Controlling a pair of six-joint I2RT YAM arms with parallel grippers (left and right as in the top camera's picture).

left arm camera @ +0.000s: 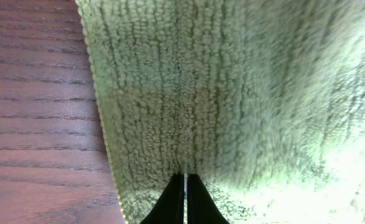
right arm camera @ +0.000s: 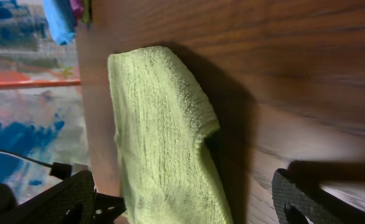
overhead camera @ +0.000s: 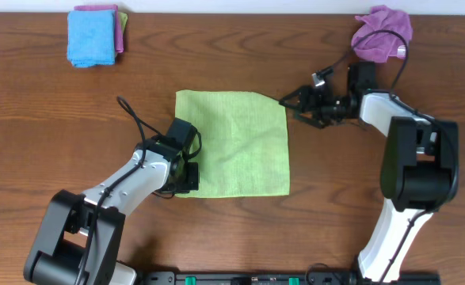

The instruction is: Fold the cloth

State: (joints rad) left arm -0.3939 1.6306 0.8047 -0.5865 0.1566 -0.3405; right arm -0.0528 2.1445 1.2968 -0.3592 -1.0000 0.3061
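Cloth [overhead camera: 236,142] lies flat at table ctr, no fold yet. L gripper [left arm camera: 185,190] clenched on its 7 o'clock corner. R gripper [overhead camera: 291,104] spread wide, empty, beside 1 o'clock corner. All folding left.

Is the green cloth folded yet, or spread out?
Spread, not folded: the cloth lies open as a rough square on the table, no edge doubled over. The left gripper has its jaws shut on one corner.
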